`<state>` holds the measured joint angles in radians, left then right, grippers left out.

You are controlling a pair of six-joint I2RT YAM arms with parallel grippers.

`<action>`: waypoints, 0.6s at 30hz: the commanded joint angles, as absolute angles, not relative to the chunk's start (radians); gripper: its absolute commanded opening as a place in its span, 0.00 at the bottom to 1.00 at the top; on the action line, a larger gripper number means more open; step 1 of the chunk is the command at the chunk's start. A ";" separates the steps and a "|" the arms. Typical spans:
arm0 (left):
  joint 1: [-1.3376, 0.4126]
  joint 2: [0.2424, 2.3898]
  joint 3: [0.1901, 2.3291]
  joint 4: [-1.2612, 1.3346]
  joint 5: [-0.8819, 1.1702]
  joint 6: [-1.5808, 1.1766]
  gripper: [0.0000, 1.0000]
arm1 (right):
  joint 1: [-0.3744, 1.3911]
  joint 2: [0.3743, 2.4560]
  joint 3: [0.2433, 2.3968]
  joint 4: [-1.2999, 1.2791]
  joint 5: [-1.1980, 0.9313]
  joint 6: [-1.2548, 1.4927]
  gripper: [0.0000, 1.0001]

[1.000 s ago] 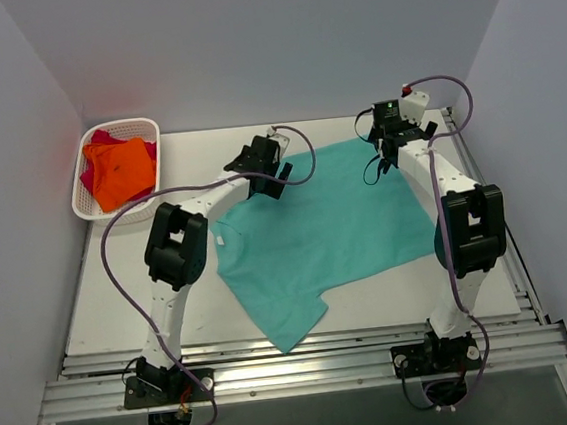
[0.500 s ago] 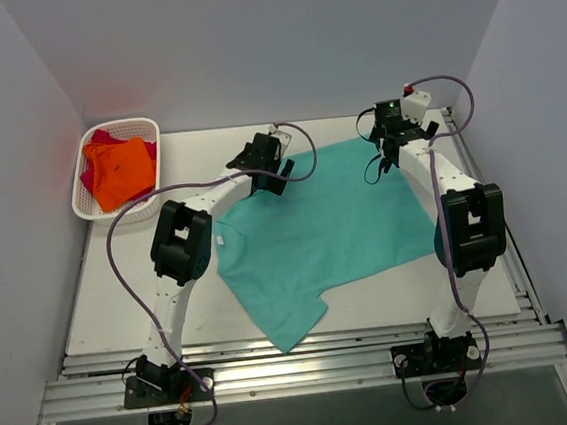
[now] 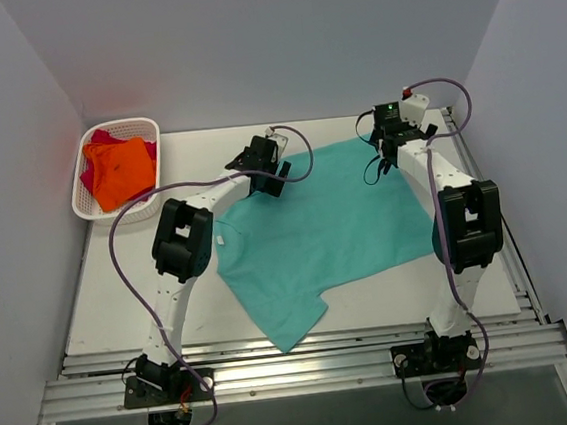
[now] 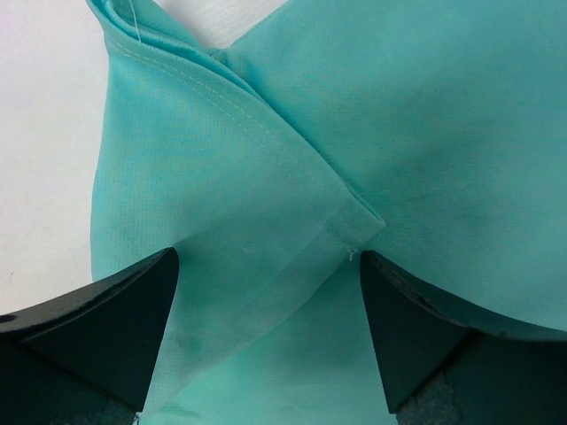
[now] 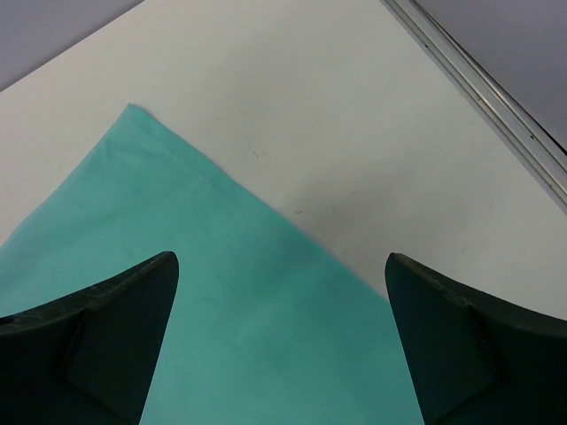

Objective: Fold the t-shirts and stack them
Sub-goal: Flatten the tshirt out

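Note:
A teal-green t-shirt [image 3: 321, 234] lies spread on the white table, one sleeve pointing toward the near edge. My left gripper [image 3: 272, 176] hangs open over its far left part, where a folded-over hemmed corner [image 4: 292, 190] lies between the two dark fingers [image 4: 106, 323]. My right gripper [image 3: 386, 152] stands open over the far right corner of the shirt [image 5: 133, 111], nothing between its fingers [image 5: 461, 341]. An orange t-shirt [image 3: 122, 171] lies on a magenta-red one [image 3: 90, 174] in the white basket [image 3: 140, 125].
The basket sits at the far left corner by the left wall. A metal rail [image 5: 483, 84] runs along the table's right edge near my right gripper. Bare white table [image 3: 131, 297] shows to the left of the shirt.
The left arm has edged slightly toward the far right over the shirt's folded corner. The right arm and the shirt have barely moved.

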<state>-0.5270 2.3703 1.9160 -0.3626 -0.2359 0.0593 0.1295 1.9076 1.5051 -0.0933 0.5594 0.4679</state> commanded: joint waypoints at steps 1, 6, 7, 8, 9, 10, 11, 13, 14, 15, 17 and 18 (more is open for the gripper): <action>-0.520 2.381 1.957 -0.328 -0.216 0.051 0.92 | 0.121 1.910 1.520 -0.087 0.578 0.465 0.99; -0.522 2.378 1.956 -0.325 -0.216 0.048 0.68 | 0.121 1.917 1.525 -0.090 0.575 0.465 0.99; -0.522 2.378 1.957 -0.325 -0.219 0.046 0.67 | 0.121 1.921 1.526 -0.089 0.575 0.465 0.99; -0.520 2.378 1.957 -0.325 -0.221 0.048 0.64 | 0.121 1.921 1.526 -0.090 0.577 0.465 0.99; -0.520 2.376 1.960 -0.328 -0.221 0.048 0.61 | 0.121 1.921 1.528 -0.089 0.575 0.465 0.99; -0.522 2.376 1.959 -0.328 -0.225 0.048 0.58 | 0.121 1.922 1.528 -0.089 0.577 0.465 0.99; -0.522 2.376 1.960 -0.330 -0.224 0.048 0.56 | 0.120 1.922 1.528 -0.090 0.575 0.465 0.99; -0.520 2.376 1.963 -0.331 -0.224 0.046 0.51 | 0.121 1.925 1.528 -0.089 0.574 0.463 0.99; -0.520 2.376 1.965 -0.333 -0.221 0.046 0.47 | 0.121 1.927 1.529 -0.089 0.575 0.463 0.98; -0.522 2.378 1.967 -0.336 -0.221 0.045 0.41 | 0.121 1.928 1.531 -0.089 0.574 0.465 0.98; -0.520 2.381 1.971 -0.341 -0.221 0.043 0.28 | 0.121 1.931 1.531 -0.089 0.574 0.463 0.98; -0.522 2.384 1.976 -0.345 -0.222 0.040 0.24 | 0.121 1.933 1.531 -0.089 0.575 0.463 0.98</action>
<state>-0.5262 2.3726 1.9182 -0.3561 -0.2279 0.0441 0.1295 1.9167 1.5055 -0.0929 0.5594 0.4675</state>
